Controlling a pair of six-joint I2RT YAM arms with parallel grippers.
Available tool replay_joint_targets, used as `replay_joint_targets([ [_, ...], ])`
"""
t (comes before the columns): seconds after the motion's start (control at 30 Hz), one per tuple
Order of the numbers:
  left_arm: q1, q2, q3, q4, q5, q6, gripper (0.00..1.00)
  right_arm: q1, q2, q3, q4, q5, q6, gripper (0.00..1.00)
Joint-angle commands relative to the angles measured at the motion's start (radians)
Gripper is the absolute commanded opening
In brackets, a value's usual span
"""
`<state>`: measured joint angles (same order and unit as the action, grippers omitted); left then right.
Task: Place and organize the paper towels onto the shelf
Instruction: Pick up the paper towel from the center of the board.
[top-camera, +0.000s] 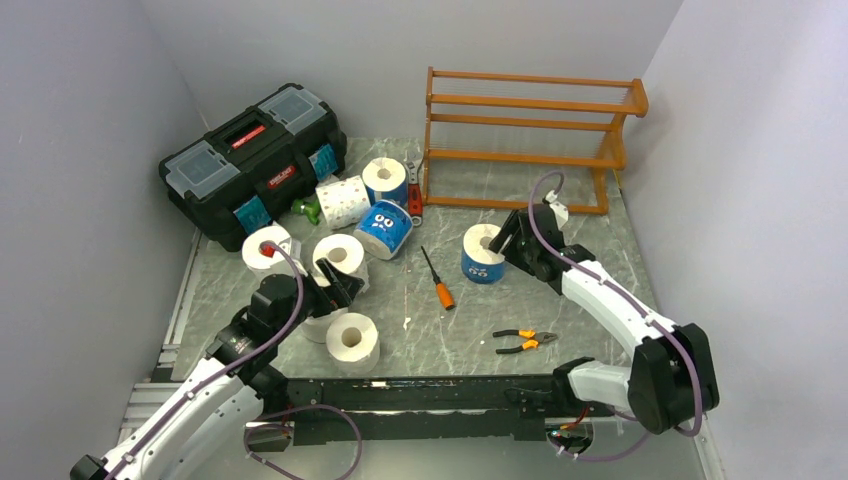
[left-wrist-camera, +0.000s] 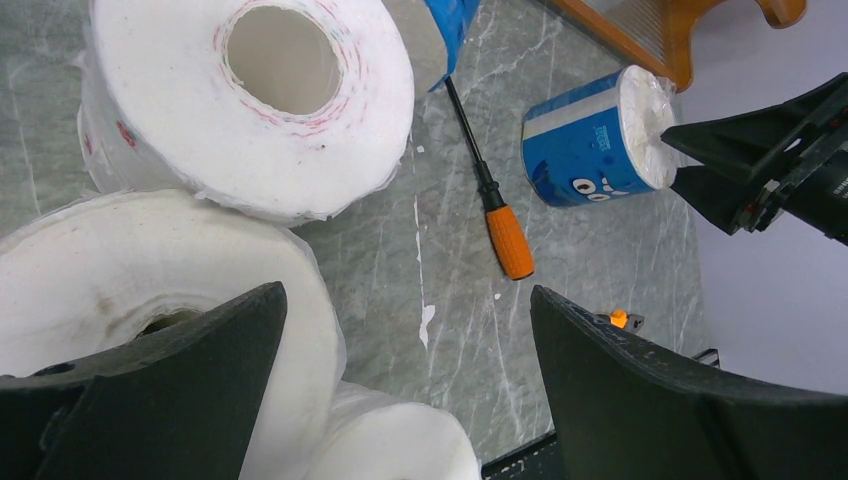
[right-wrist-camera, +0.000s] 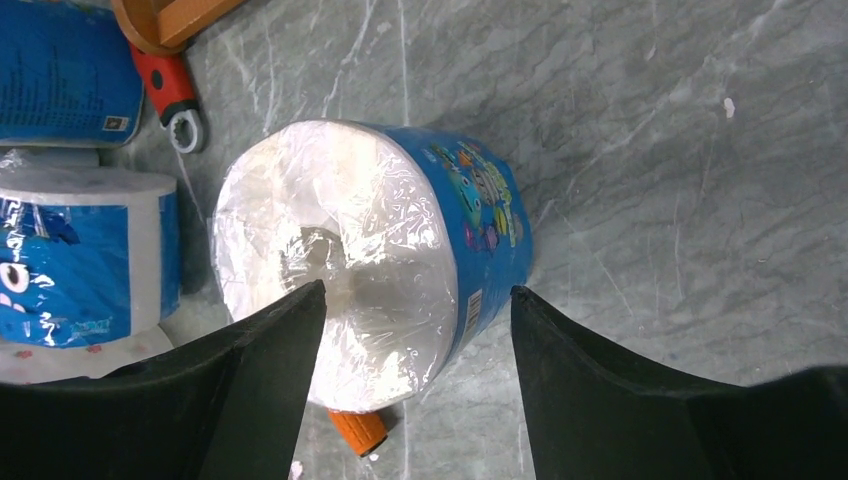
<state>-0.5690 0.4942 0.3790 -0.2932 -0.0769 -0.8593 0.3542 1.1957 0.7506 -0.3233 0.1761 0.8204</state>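
The orange-brown shelf stands at the back right with bare tiers. An upright blue-wrapped paper towel sits in front of it. My right gripper is open and straddles that roll's edge, one finger over its top and one outside its wall, a gap showing. Two more blue rolls and a patterned white one lie mid-table. My left gripper is open wide above a cluster of white rolls and holds nothing.
A black toolbox fills the back left. An orange-handled screwdriver lies between the two arms and pliers lie near the front. A red-handled tool rests by the shelf's left foot. Another white roll stands beside the toolbox.
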Motion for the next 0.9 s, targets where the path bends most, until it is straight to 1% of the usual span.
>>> replay_joint_targets([
  [0.0,-0.001,0.002,-0.019,-0.032,0.016,-0.009,0.99,-0.004,0.026,0.004,0.054,-0.003,-0.005,0.69],
  [0.2,-0.001,-0.019,-0.009,-0.061,-0.003,-0.001,0.99,-0.007,0.061,0.016,0.057,0.009,-0.01,0.66],
  [0.4,0.0,-0.05,0.049,-0.17,-0.106,0.043,0.99,-0.008,0.086,0.013,0.066,0.01,-0.014,0.6],
  [0.6,-0.002,-0.102,0.065,-0.205,-0.164,0.062,0.99,-0.008,0.087,0.02,0.055,0.01,-0.013,0.5],
  [0.87,-0.001,-0.098,0.06,-0.203,-0.155,0.049,0.99,-0.007,0.067,0.047,0.013,0.013,-0.016,0.37],
])
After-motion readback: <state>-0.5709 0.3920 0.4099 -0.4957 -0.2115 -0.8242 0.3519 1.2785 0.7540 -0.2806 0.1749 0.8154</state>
